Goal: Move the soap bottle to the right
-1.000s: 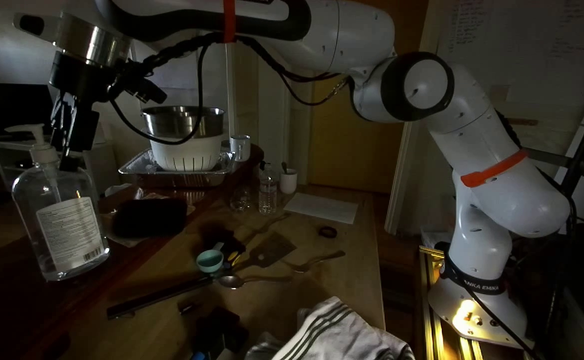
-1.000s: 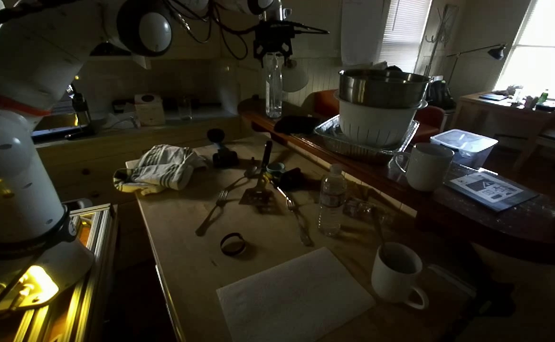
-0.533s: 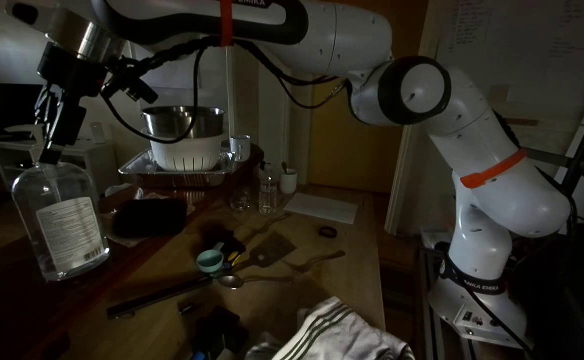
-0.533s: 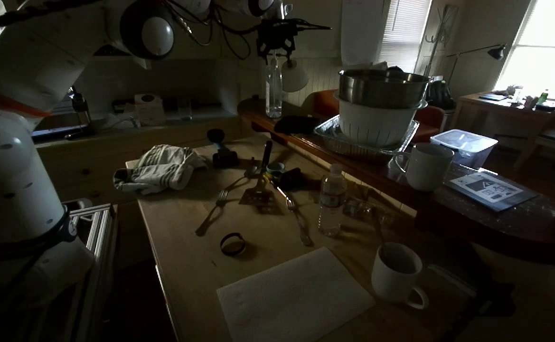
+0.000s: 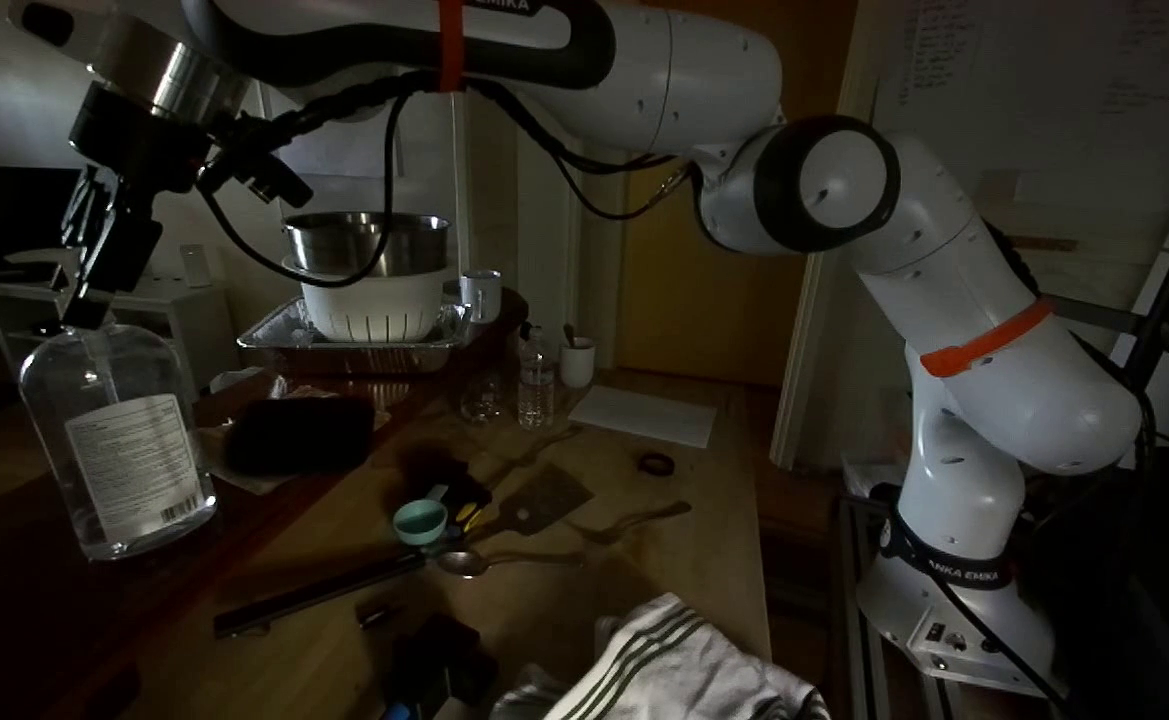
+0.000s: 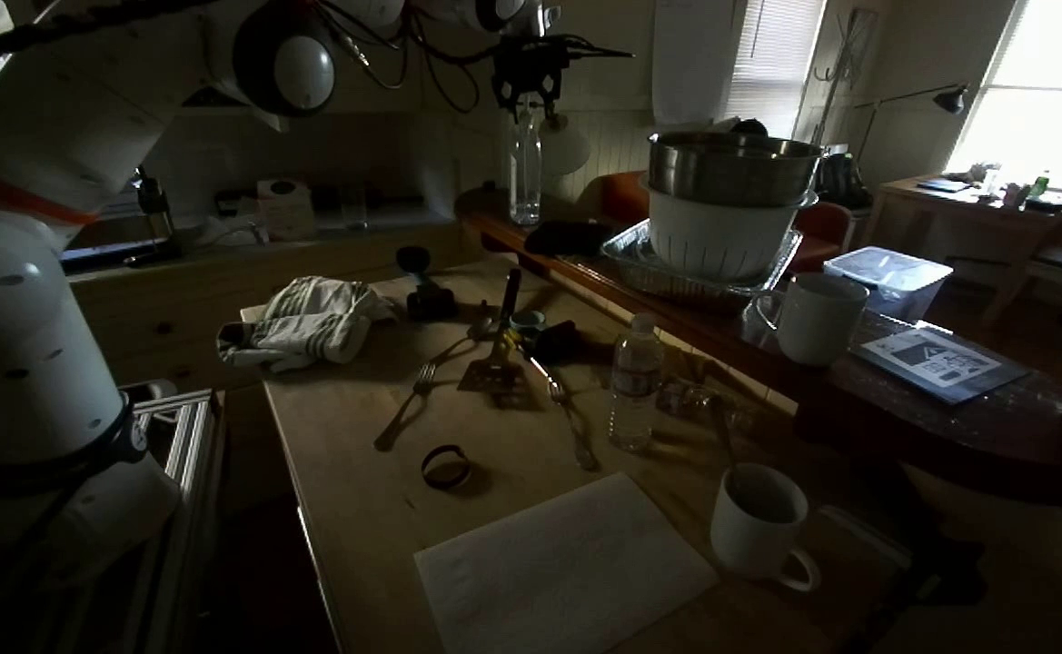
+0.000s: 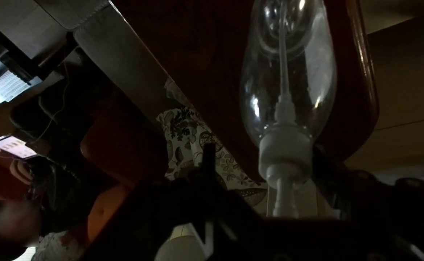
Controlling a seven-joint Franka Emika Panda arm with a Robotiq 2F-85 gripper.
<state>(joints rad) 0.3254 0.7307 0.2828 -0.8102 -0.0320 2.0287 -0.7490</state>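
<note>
At far left in an exterior view the soap bottle (image 5: 132, 455) stands upright; a green cup (image 5: 420, 522) sits left of centre, a striped towel (image 5: 689, 660) bottom centre. In the wrist view the gripper (image 7: 263, 159) has its jaws well apart, the bottle's neck between them; contact I cannot tell.

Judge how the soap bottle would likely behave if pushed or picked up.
The soap bottle would probably tip if pushed high up: it is tall and looks thin edge-on in an exterior view. Bright highlights suggest smooth, perhaps slippery plastic; the narrower white collar might grip better. Weight is uncertain: I can't make out a liquid level.
</note>
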